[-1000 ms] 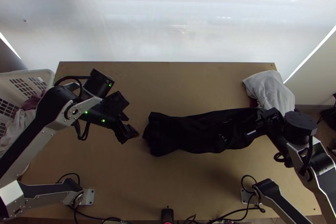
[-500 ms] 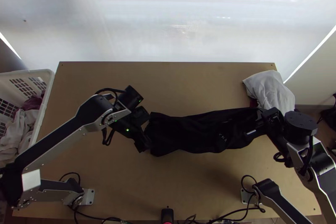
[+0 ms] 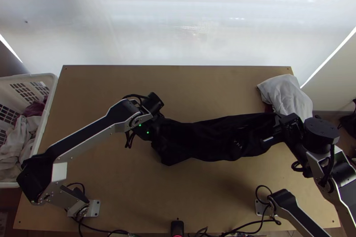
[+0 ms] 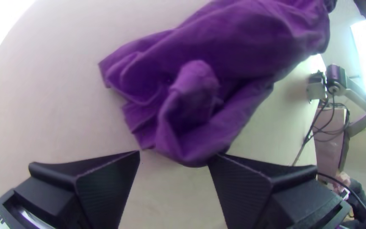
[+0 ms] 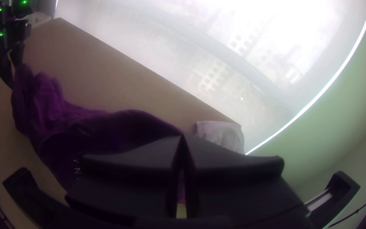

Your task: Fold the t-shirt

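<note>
The dark t-shirt (image 3: 209, 138) lies bunched lengthwise across the middle of the table in the top view; it looks purple in the wrist views, with a crumpled end (image 4: 183, 93). At its left end is my left gripper (image 3: 161, 137); in its own wrist view the left gripper (image 4: 174, 157) stands open, the cloth's edge close to its fingertips. My right gripper (image 3: 275, 131) is at the shirt's right end. In the right wrist view the right gripper (image 5: 182, 138) has its fingertips together on the shirt (image 5: 106, 127), which runs from them toward the left gripper.
A pale cloth (image 3: 287, 94) lies bunched at the table's far right corner. Beyond the left edge of the table (image 3: 111, 201) stands a white basket (image 3: 52, 90) holding clothes. A small black device (image 3: 177, 227) stands at the near edge, with cables beside it.
My left gripper has moved right, up to the shirt's left end. The right arm has shifted only very slightly, and the shirt's right part with it.
</note>
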